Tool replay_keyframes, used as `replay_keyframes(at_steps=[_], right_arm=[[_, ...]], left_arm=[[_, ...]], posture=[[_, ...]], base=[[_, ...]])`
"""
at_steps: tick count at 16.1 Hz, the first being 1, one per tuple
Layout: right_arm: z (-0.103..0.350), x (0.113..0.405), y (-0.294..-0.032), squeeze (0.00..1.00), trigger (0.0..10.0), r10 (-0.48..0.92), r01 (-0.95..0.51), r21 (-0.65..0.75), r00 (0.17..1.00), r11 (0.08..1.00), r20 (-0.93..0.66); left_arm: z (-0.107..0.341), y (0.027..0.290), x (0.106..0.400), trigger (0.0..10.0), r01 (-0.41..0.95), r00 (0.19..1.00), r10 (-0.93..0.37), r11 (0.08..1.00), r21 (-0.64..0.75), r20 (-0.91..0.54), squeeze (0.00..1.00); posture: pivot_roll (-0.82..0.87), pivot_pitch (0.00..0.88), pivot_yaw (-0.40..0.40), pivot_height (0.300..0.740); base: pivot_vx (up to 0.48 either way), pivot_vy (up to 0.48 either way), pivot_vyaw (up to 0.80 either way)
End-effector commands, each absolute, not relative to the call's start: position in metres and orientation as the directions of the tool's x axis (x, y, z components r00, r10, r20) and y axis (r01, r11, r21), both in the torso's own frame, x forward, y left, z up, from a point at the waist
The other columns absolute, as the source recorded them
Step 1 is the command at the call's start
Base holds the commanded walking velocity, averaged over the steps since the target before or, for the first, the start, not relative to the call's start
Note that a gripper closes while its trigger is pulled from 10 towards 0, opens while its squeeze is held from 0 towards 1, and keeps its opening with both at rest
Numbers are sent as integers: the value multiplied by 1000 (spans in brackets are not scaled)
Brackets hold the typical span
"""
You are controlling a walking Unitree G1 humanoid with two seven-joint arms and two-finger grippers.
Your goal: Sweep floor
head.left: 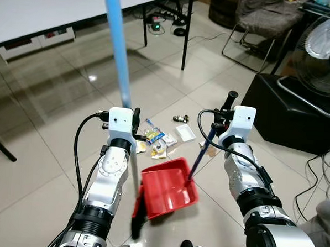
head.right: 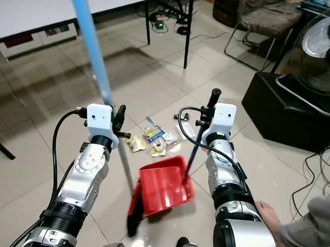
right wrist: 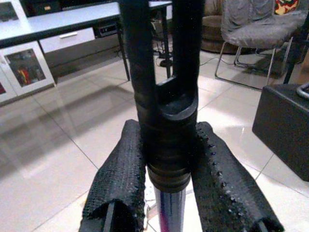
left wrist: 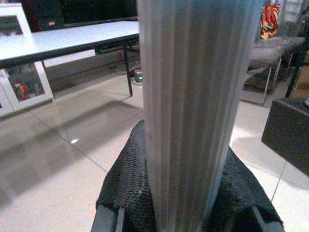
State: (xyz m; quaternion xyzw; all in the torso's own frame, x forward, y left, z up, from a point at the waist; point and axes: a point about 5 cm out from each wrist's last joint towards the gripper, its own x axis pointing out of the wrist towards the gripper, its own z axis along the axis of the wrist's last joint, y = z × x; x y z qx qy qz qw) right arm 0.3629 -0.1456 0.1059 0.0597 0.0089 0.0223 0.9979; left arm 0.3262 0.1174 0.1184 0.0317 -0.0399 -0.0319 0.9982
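Broom pole (head.left: 118, 49) clamped by left gripper (head.left: 133, 122), red dustpan (head.left: 170, 188) handle – right gripper (head.left: 223, 113), litter (head.left: 159, 140) ahead

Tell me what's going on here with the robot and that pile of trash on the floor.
The robot is sweeping up. Its left gripper is shut on the broom handle, and its right gripper is shut on the dustpan handle. The red dustpan rests on the tile floor just short of a small pile of wrappers, which are not yet in the pan. A person's foot is nearby.
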Motion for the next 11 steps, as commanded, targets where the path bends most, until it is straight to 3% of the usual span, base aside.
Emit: replay_keyframes(at_steps=[1,11], right_arm=[[120,368,-146,0,10000,40,-45,148,999,988,36],[117,366,-148,0,10000,25,-29,152,999,988,27]], left_arm=[[132,118,332,10000,57,990,-68,994,90,124,0],[137,120,336,10000,42,990,-54,995,91,130,0]], posture=[[66,106,42,740],[71,115,51,740]], base=[[255,0,0],[428,0,0]])
